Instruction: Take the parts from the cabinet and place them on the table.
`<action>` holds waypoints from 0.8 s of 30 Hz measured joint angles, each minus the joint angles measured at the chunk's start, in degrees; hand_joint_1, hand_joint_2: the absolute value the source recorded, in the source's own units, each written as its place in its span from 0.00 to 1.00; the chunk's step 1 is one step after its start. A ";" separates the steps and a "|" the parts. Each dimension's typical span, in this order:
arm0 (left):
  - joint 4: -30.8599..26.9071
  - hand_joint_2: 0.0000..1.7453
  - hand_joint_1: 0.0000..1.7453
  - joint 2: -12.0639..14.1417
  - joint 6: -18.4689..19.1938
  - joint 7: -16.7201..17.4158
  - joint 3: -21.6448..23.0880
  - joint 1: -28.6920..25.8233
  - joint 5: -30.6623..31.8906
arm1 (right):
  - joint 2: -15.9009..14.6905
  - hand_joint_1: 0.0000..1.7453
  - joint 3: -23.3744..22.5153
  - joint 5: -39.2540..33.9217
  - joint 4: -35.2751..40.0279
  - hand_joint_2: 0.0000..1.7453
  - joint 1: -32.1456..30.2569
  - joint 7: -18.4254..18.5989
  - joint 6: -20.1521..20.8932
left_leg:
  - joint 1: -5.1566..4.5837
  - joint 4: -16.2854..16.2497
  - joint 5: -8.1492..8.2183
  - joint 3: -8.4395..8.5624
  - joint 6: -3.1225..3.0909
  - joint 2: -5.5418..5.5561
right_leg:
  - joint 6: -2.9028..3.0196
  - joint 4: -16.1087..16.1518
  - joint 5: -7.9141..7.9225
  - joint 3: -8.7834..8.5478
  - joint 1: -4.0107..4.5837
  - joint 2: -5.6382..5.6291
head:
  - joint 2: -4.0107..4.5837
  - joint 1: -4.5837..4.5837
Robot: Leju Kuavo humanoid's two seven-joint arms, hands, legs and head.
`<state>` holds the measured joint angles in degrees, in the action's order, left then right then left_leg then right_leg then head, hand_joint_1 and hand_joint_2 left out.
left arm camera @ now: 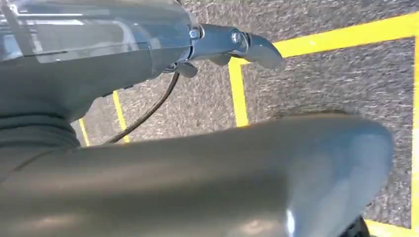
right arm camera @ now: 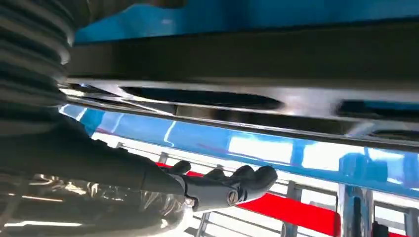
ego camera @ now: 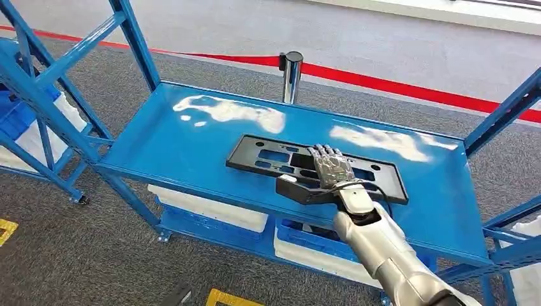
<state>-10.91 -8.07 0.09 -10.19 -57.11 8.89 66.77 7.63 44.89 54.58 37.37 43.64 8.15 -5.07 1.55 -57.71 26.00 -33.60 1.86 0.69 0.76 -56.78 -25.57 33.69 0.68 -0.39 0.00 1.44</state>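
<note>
A flat black plastic part (ego camera: pixel 274 156) with several cutouts lies on the blue shelf (ego camera: pixel 178 140) of the cabinet, towards its near right. My right hand (ego camera: pixel 330 167) lies on top of the part's near middle with its fingers stretched flat over it. In the right wrist view the part's edge (right arm camera: pixel 207 98) runs close by, and the thumb (right arm camera: pixel 222 190) stands a little apart from it, with the shelf's blue surface showing between. My left hand (left arm camera: pixel 237 44) hangs over the floor with nothing in it, its thumb out.
Blue uprights (ego camera: pixel 137 41) frame the shelf at both ends. White and blue bins (ego camera: pixel 210 213) sit on the lower level. A chrome post (ego camera: pixel 292 73) with a red belt (ego camera: pixel 408 89) stands behind the cabinet. Yellow tape lines (left arm camera: pixel 237 94) mark the grey carpet.
</note>
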 joint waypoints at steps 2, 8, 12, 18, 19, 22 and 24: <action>0.00 0.00 0.00 0.00 0.00 0.00 0.20 -0.04 0.00 | 0.02 0.63 -0.04 0.00 -0.59 1.00 -0.01 -0.09 -0.17 | 0.18 0.62 -0.24 0.33 0.64 -0.11 | 0.21 0.10 0.14 -0.02 0.19 -0.10 | 0.00 -0.04; 0.02 0.00 0.00 0.02 -0.02 0.02 0.31 -0.13 0.00 | 0.37 0.81 -0.33 0.00 -1.57 1.00 -0.16 -0.22 -0.37 | -0.21 -17.23 8.64 -7.48 1.09 -0.24 | 0.96 0.95 0.78 -0.41 -0.54 -0.02 | 0.00 1.11; 0.00 0.00 0.00 0.11 -0.09 0.00 0.31 -0.06 -0.02 | 0.48 0.89 -0.39 0.13 -2.08 1.00 -0.26 -0.39 -0.90 | 0.13 -5.74 1.70 -2.06 1.19 -0.31 | 0.49 0.40 0.42 -0.52 -0.84 -0.14 | 0.00 1.70; 0.04 0.00 0.00 0.07 -0.09 0.00 0.33 0.00 -0.13 | 0.50 0.87 -0.81 0.59 -2.47 1.00 -0.23 -0.68 -1.53 | 0.13 -0.48 0.37 0.13 -0.09 -0.07 | -0.58 -0.37 -0.20 -0.12 -0.63 -0.18 | 0.00 1.29; 0.02 0.00 0.00 0.09 -0.17 0.00 0.33 -0.01 -0.22 | 0.50 0.86 -0.83 0.66 -2.47 1.00 -0.19 -0.70 -1.60 | 0.18 -0.44 0.28 0.13 -0.33 -0.09 | -0.89 -1.18 -0.99 0.14 -0.75 -0.05 | 0.00 1.18; 0.00 0.00 0.00 0.09 -0.18 -0.09 0.33 0.11 -0.24 | 0.50 0.87 -0.85 0.70 -2.58 1.00 -0.19 -0.76 -1.81 | 0.21 -0.40 0.27 0.09 -0.63 -0.17 | -1.32 -12.94 -6.98 5.66 -0.93 -0.03 | 0.00 0.42; 0.00 0.00 0.00 0.09 -0.15 -0.02 0.33 -0.04 -0.26 | 0.50 0.87 -0.85 0.81 -2.71 1.00 -0.38 -0.79 -1.97 | 0.19 -0.42 0.34 0.07 -0.71 -0.20 | -1.37 -18.98 -8.29 8.99 -0.97 -0.02 | 0.00 0.24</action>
<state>-10.91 -7.98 -0.07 -10.21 -56.78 8.86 66.51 8.13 44.04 55.39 34.66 43.25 7.37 -7.04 1.74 -58.13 26.34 -33.53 1.15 0.48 -0.61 -75.77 -33.86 42.68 -0.29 -0.41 0.00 1.68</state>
